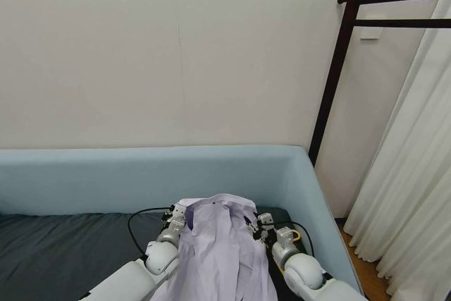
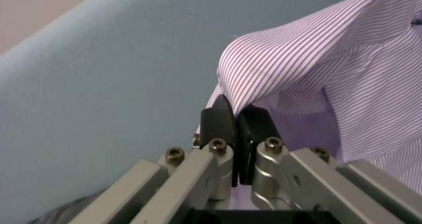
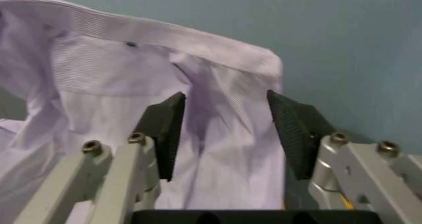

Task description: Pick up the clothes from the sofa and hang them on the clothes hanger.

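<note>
A lilac striped shirt (image 1: pixel 222 244) hangs bunched between my two arms, low over the sofa seat. On the shirt's left side, my left gripper (image 1: pixel 176 215) is shut on a fold of the shirt (image 2: pixel 316 51); the left wrist view shows its black pads (image 2: pixel 218 122) pinched together on the cloth. My right gripper (image 1: pixel 262 222) is at the shirt's right side. Its fingers (image 3: pixel 168 130) stand wide apart, open, with the collar area of the shirt (image 3: pixel 112 70) lying between them. The dark wooden clothes rack (image 1: pixel 338 61) stands to the right of the sofa.
The light blue sofa back (image 1: pixel 141 177) runs across in front of me, with a dark grey seat cushion (image 1: pixel 56 252) below it. A white curtain (image 1: pixel 416 174) hangs at the far right beside the rack. A black cable (image 1: pixel 134 220) loops near my left arm.
</note>
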`<state>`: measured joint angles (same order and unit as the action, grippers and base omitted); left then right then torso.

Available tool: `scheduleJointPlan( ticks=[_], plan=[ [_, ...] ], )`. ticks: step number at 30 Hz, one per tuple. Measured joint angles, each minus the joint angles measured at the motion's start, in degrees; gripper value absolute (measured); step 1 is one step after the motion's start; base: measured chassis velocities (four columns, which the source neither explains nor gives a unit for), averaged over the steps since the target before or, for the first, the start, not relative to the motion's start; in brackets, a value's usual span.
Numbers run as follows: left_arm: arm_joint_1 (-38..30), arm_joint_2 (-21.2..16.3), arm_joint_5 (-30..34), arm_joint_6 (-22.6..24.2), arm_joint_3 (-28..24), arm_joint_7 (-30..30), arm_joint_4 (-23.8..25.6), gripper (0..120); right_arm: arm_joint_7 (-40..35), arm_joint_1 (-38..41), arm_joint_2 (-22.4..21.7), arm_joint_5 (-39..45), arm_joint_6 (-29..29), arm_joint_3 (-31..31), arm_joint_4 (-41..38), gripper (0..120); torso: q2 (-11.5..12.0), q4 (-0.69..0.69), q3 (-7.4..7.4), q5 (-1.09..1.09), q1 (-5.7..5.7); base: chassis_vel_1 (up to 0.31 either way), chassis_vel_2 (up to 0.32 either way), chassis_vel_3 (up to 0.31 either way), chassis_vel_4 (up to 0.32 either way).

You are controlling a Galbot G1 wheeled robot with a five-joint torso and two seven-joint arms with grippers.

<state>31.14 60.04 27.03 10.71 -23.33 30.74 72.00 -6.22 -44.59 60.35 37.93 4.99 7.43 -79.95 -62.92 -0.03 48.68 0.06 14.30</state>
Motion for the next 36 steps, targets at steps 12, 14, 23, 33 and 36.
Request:
scheduleJointPlan(
  ticks=[12,14,23,33,36],
  plan=[
    [0.6,-2.4,-2.9,-2.3,-1.3,-0.4,3.0,0,5.6,3.1,1.5,2.5,11.9,-5.5,17.6,98,0.0,0.02,0.01,0.01,0.00,0.000,0.000,0.000,0.000],
    [0.7,-2.5,-3.0,-2.4,-1.3,-0.4,3.1,0,5.8,3.4,1.9,2.3,12.0,-5.6,18.8,99,0.0,0.02,0.00,0.00,0.00,0.000,0.000,0.000,0.000],
    [2.6,-3.3,-4.1,-2.8,-0.6,-0.7,5.0,0,8.6,6.4,4.9,-1.5,10.4,-6.6,30.8,97,0.0,0.02,0.01,0.00,0.00,0.000,0.000,0.000,0.000],
    [3.6,-4.6,-4.1,-2.7,-0.1,-0.7,6.7,0,10.3,8.2,7.4,-5.0,6.8,-7.2,37.4,68,0.0,0.03,0.01,0.00,0.01,0.000,0.000,0.000,0.000],
    [3.4,-4.6,-4.0,-2.7,-0.1,-0.8,6.9,0,10.6,8.4,7.9,-6.0,6.4,-6.8,38.7,59,0.0,0.02,0.01,0.00,0.00,0.000,0.000,0.000,0.000]
  ],
)
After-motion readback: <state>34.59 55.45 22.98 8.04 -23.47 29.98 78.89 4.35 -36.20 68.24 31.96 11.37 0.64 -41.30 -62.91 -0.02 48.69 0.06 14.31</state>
